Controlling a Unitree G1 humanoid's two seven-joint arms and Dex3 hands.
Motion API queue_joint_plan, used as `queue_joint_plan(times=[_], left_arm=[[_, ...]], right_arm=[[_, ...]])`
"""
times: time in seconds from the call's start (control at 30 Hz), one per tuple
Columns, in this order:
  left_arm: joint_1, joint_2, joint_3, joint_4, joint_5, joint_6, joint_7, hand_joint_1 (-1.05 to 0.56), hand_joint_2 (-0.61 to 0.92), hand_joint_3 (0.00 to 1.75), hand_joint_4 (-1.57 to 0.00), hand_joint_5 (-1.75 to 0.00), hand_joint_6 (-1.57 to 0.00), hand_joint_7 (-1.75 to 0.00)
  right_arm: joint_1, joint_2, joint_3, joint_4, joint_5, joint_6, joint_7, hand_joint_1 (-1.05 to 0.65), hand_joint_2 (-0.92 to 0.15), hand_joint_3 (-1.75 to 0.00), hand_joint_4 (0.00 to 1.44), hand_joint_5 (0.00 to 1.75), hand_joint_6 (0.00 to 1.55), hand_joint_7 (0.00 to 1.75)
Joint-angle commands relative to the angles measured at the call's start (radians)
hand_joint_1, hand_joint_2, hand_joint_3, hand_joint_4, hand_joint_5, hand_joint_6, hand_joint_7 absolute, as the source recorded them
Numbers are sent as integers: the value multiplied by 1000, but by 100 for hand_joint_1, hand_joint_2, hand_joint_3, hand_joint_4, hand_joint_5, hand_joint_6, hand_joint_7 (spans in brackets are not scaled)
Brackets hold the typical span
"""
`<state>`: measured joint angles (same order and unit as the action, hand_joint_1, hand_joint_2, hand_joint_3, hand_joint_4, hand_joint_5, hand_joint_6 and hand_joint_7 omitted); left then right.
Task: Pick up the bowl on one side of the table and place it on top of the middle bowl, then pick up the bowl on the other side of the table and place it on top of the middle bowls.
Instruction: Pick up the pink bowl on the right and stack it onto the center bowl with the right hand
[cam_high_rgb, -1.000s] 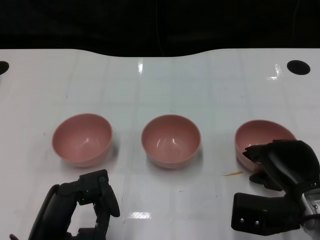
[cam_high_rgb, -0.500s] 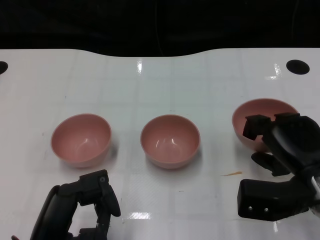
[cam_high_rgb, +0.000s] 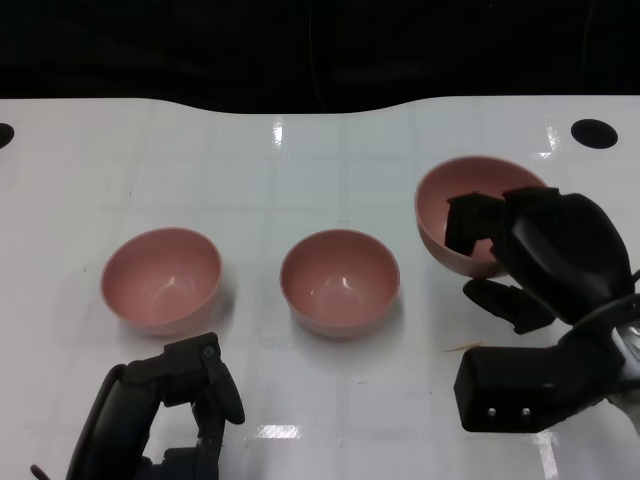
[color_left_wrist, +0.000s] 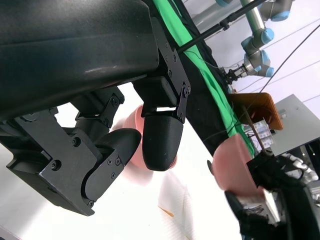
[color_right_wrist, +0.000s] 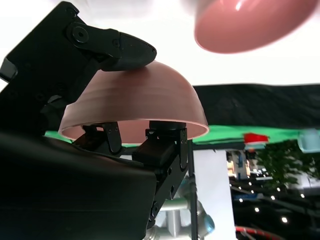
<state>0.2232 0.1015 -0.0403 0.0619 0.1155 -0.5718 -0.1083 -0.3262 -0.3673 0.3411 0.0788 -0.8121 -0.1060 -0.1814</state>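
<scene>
**benchbot_42:** Going left to right. The left hand sits low at the near edge of the white counter, fingers curled in with nothing in them, so it's closed on air and parked just in front of the left bowl. My guess is it waits there so it's ready for the second pickup without getting in the way of the first. That bowl sits upright on the counter, untouched.

**rimgrip:** And the middle bowl is upright too, open side up, well apart from its neighbour on the left. Plenty of bare counter around it, nothing in it yet.

**benchbot_42:** Right. Then the right bowl is off the counter, gripped by the right hand. Fingers hook over the rim into the inside and the thumb presses the outer wall, which the right wrist view shows nicely: bowl wall pinched between them. It's about level, not tilted.

**rimgrip:** A rim pinch makes sense, since it leaves the bowl's bottom free to nest. Room-wise, the lane from it to the middle bowl looks open; there's only a small orange scrap lying on the counter below the hand. I'd say the fingers inside the rim are the thing to watch when it drops in.

**benchbot_42:** Agreed, and keeping it level.
</scene>
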Motion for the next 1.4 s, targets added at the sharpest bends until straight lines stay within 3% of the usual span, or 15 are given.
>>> queue_joint_plan(times=[0.03,0.47,0.7,0.9,1.0,1.03,1.1,1.17,1.23,1.3,1.37,1.4], left_arm=[[4,13,6,3,12,-21,15,-3,27,157,-91,-170,-85,-154],[42,22,-6,-81,5,20,0,-4,28,155,-89,-172,-84,-155],[32,27,-3,-89,-7,35,-5,-4,27,156,-90,-172,-85,-155],[19,26,-4,-70,4,21,3,-4,26,157,-91,-172,-85,-155],[19,23,-8,-71,5,19,3,-3,26,157,-91,-172,-85,-155],[20,21,-10,-71,6,18,3,-4,27,157,-91,-172,-85,-154],[22,20,-12,-74,7,17,5,-4,27,156,-91,-173,-85,-154],[25,21,-13,-78,12,18,7,-4,27,156,-91,-173,-85,-155],[28,22,-13,-83,18,18,9,-5,28,156,-90,-172,-85,-155],[31,23,-14,-87,18,20,7,-4,28,155,-90,-173,-84,-156],[36,25,-15,-94,16,23,4,-3,27,156,-91,-173,-84,-155],[37,25,-15,-96,15,23,4,-3,27,157,-91,-173,-85,-155]], right_arm=[[-9,5,-15,-25,10,5,13,-20,-35,-130,98,175,72,175],[-116,83,33,68,50,-109,38,-25,-31,-146,104,175,78,175],[-165,120,68,114,49,-129,56,-25,-26,-142,103,175,78,174],[-197,140,83,168,46,-151,60,-26,-28,-139,102,175,76,175],[-209,142,96,173,40,-135,90,-26,-33,-129,100,175,69,175],[-212,143,101,179,39,-136,96,-27,-36,-120,100,175,75,143],[-214,145,108,190,38,-137,103,-27,-39,-113,99,175,79,131],[-214,150,116,202,33,-139,100,-28,-46,-100,98,175,99,73],[-215,155,125,216,25,-145,87,-28,-48,-96,99,175,109,53],[-216,160,134,233,14,-155,67,-28,-38,-114,101,175,114,57],[-218,169,145,255,0,-165,37,-27,-29,-132,102,175,94,120],[-222,172,152,269,-9,-168,21,-27,-26,-137,102,175,87,144]])
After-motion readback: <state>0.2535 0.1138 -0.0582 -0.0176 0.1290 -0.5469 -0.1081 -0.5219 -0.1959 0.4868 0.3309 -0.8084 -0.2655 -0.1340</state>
